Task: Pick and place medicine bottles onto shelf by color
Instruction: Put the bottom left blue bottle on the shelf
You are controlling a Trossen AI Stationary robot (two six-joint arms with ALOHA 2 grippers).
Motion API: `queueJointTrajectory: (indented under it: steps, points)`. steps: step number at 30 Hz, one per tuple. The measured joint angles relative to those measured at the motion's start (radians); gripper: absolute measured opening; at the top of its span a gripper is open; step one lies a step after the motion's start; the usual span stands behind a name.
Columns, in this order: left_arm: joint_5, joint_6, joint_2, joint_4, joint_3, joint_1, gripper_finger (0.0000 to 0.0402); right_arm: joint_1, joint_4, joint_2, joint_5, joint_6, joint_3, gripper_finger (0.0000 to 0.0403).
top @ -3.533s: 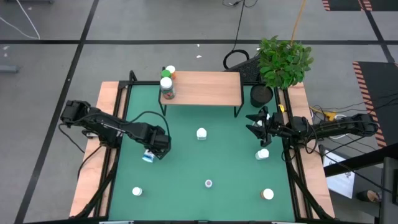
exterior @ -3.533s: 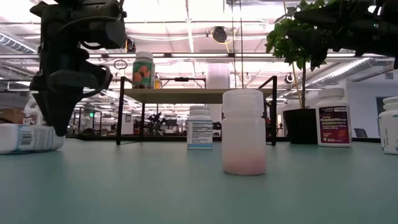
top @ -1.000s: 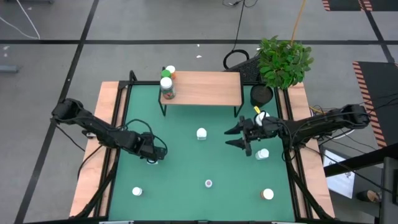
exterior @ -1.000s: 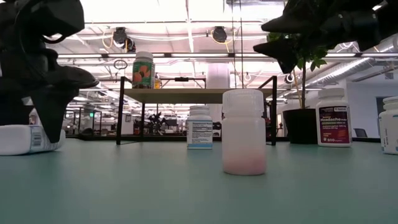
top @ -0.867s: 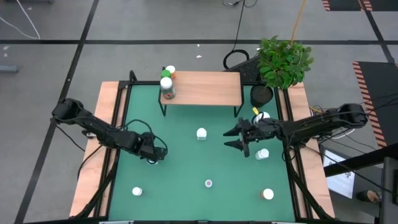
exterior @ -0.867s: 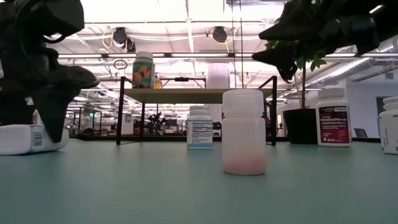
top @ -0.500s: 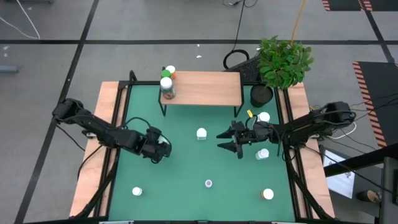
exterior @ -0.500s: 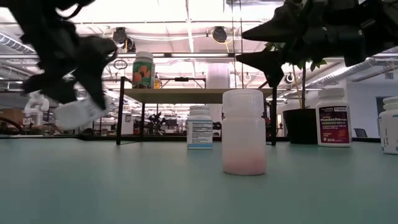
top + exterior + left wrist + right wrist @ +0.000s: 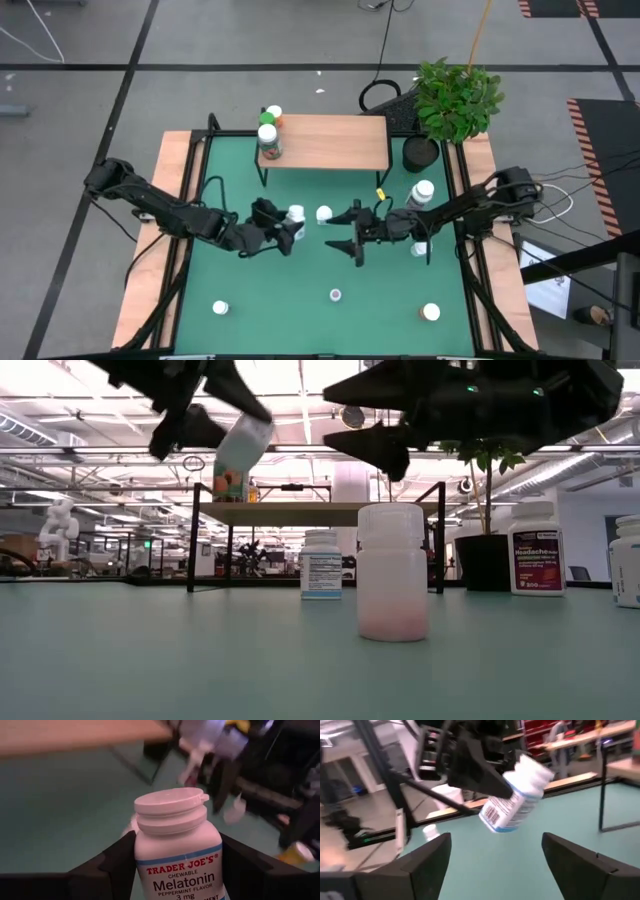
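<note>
shelf [image 9: 325, 140]: far edge of the mat [image 9: 300, 290], three bottles at its left end
left gripper [image 9: 283, 227]: mid-mat, clamped on a white melatonin bottle [image 9: 177, 847], held tilted in the air
right gripper [image 9: 347, 231]: fingers spread wide, nothing in them, facing that bottle from just beside
loose bottles: the rest stand scattered on the mat
step: looks like a left-to-right handover, or carry to shelf
next: right needs to close on the bottle body before left lets go
</note>
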Motion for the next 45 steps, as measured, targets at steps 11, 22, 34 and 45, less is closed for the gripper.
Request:
queueJointTrajectory:
  steps: [11, 22, 34, 45]
  points:
    - [-0.168, 0.421, 0.0, 0.387, 0.0, 0.089, 0.0242, -0.013, 0.052, 0.032, 0.205, -0.201, 0.066, 0.0303]
    - [-0.097, 0.471, 0.0, 0.451, 0.0, 0.174, 0.0243, -0.091, -0.006, 0.031, 0.196, -0.368, 0.211, 0.0302]
    - [-0.095, 0.552, 0.0, 0.535, 0.0, 0.177, 0.0243, -0.155, -0.119, 0.055, 0.145, -0.345, 0.307, 0.0301]
    - [-0.09, 0.562, 0.0, 0.535, -0.001, 0.179, 0.0244, -0.199, -0.131, 0.055, 0.073, -0.311, 0.319, 0.0231]
